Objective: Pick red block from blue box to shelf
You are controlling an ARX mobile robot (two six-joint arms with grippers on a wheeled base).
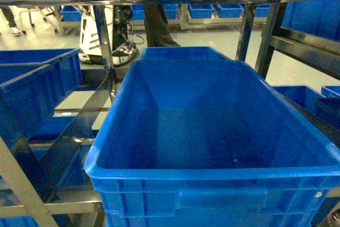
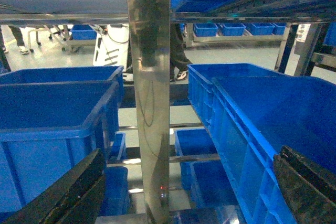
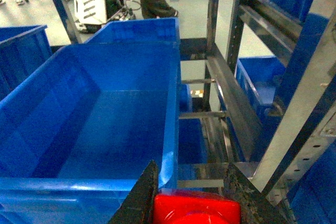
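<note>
The right gripper (image 3: 195, 192) holds the red block (image 3: 197, 209) pinched between its dark fingers (image 3: 137, 199); the block is already out of its box, so placing it on the shelf (image 3: 294, 114) seems to remain; below lies a deep blue crate (image 1: 212, 131), bare inside; steel posts stand near right; the left gripper (image 2: 181, 187) hangs wide, holding nothing, facing a steel upright (image 2: 149, 103).

Right hand (image 3: 195, 195) clamped shut; left hand (image 2: 184, 182) spread wide.

Both the left end effector (image 2: 186, 192) and right end effector (image 3: 193, 192) have dark, rough-edged, wedge-shaped fingers.
</note>
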